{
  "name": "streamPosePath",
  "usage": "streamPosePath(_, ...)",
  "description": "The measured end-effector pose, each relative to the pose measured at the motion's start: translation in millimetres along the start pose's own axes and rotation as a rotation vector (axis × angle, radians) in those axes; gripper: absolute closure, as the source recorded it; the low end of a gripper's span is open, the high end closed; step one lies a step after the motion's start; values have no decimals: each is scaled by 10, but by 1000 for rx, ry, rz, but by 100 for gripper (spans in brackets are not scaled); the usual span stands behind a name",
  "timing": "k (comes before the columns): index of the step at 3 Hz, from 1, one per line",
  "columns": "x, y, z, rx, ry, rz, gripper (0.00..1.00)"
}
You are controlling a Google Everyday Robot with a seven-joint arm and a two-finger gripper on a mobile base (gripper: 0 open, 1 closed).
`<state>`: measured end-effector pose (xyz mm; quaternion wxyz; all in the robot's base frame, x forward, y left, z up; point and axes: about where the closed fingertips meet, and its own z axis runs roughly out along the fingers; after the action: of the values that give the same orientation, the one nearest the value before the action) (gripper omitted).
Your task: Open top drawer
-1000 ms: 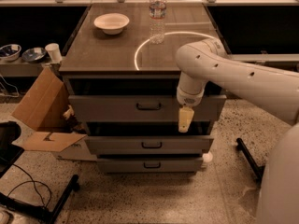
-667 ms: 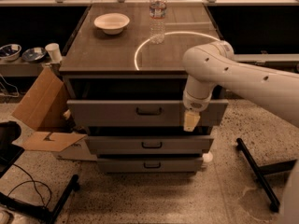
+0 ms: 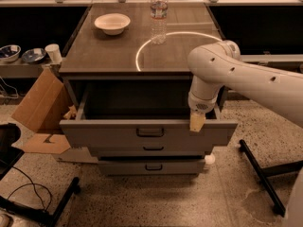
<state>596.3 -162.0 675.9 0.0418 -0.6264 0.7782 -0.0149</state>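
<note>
Gripper [image 3: 197, 122], cream-tipped on a white arm, hangs at the upper front edge of the top drawer [image 3: 109, 134], right of its dark handle [image 3: 150, 132]. Whether it is wide or closed cannot be told. The top drawer stands pulled well out, its dark inside exposed, overhanging the two shallower drawers beneath. The task looks largely done. A second ago the drawer stood only partly open and the gripper hung about as high against the panel. Behind the drawer, a white bowl [image 3: 112, 22] and water bottle [image 3: 158, 13] stand on top.
</note>
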Motion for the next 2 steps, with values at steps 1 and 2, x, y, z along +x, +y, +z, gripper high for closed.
streamPosePath(1,258,377,-27,-37,12,63,100)
streamPosePath(2,249,400,-39,-40,13,68,100)
